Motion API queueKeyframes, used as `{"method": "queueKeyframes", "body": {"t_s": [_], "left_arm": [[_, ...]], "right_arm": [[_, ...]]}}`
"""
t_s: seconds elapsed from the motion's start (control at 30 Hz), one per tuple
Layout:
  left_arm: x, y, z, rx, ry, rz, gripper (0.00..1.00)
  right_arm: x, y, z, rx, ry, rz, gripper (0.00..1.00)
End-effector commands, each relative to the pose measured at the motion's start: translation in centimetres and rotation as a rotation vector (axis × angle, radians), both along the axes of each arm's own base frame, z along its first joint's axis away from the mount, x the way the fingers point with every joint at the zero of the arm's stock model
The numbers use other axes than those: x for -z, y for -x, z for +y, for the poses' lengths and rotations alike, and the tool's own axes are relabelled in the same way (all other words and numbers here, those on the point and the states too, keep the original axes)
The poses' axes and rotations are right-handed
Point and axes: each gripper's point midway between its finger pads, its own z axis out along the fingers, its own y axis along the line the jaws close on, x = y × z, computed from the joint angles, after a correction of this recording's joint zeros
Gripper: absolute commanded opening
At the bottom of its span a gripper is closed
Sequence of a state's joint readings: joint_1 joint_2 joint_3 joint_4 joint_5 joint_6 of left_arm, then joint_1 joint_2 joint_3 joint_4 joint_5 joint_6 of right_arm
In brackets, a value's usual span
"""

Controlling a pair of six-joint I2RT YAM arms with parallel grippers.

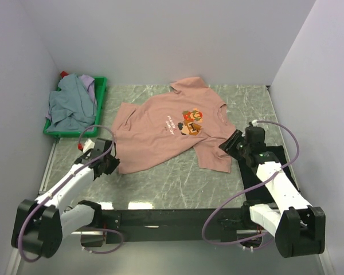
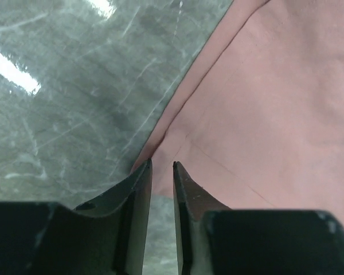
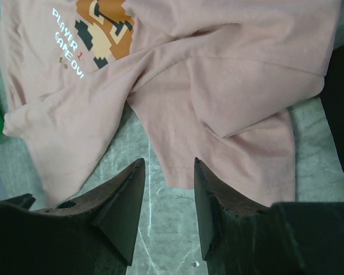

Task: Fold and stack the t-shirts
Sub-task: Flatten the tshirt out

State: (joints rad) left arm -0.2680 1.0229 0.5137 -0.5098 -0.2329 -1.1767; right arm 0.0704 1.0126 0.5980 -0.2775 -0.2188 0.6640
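Observation:
A salmon-pink t-shirt [image 1: 160, 134] lies spread face up on the marble table, its pixel-figure print [image 1: 190, 121] showing. My left gripper [image 1: 110, 165] sits at the shirt's near-left hem corner. In the left wrist view its jaws [image 2: 162, 165] stand a narrow gap apart, with the pink hem [image 2: 275, 103] at the tips and nothing clamped. My right gripper [image 1: 229, 143] hovers by the near-right sleeve. In the right wrist view it [image 3: 169, 163] is open over bare table, the sleeve edge [image 3: 218, 74] just past the tips. A black t-shirt [image 1: 275, 156] lies flat under the right arm.
A green crate [image 1: 101, 94] at the back left holds crumpled grey-blue [image 1: 69, 106] and lavender [image 1: 89, 83] t-shirts. White walls close in the table on three sides. The arms' black base rail [image 1: 172, 217] runs along the near edge.

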Motion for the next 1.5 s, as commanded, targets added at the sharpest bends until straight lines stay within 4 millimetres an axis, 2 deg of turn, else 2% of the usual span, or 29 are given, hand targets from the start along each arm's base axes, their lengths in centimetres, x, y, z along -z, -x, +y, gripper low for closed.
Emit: {"method": "queueKeyframes", "body": {"t_s": [0.0, 0.07, 0.17, 0.4, 0.57, 0.67, 0.9, 1.1, 1.47], "left_arm": [[-2.4, -3.1, 0.4, -0.013, -0.053, -0.079, 0.28], [-2.5, -3.6, 0.7, -0.014, -0.086, -0.079, 0.31], [-1.2, -4.0, 0.1, 0.018, -0.083, -0.045, 0.32], [0.5, -3.5, -0.5, 0.030, -0.070, -0.002, 0.32], [0.7, -4.1, -1.3, 0.064, -0.046, -0.025, 0.35], [1.3, -3.8, -0.9, 0.047, -0.071, 0.022, 0.33], [0.8, -3.4, 0.0, 0.005, -0.104, 0.013, 0.34], [2.0, -3.1, -0.5, 0.029, -0.094, 0.045, 0.34], [2.6, -3.0, -0.9, 0.035, -0.093, 0.060, 0.30]], "right_arm": [[0.2, -0.2, -0.1, 0.005, 0.027, -0.013, 0.47], [0.3, -0.3, 0.0, 0.000, 0.026, -0.014, 0.47], [0.5, -0.3, 0.1, -0.006, 0.024, -0.012, 0.47], [0.7, -0.3, 0.2, -0.012, 0.022, -0.007, 0.46], [0.9, -0.4, 0.4, -0.018, 0.011, -0.007, 0.46], [1.0, -0.3, 0.5, -0.020, 0.010, -0.004, 0.46], [1.1, -0.3, 0.5, -0.021, 0.007, -0.004, 0.46], [1.3, -0.2, 0.6, -0.022, 0.002, 0.000, 0.46], [1.4, 0.0, 0.6, -0.023, 0.001, 0.004, 0.46]]}}
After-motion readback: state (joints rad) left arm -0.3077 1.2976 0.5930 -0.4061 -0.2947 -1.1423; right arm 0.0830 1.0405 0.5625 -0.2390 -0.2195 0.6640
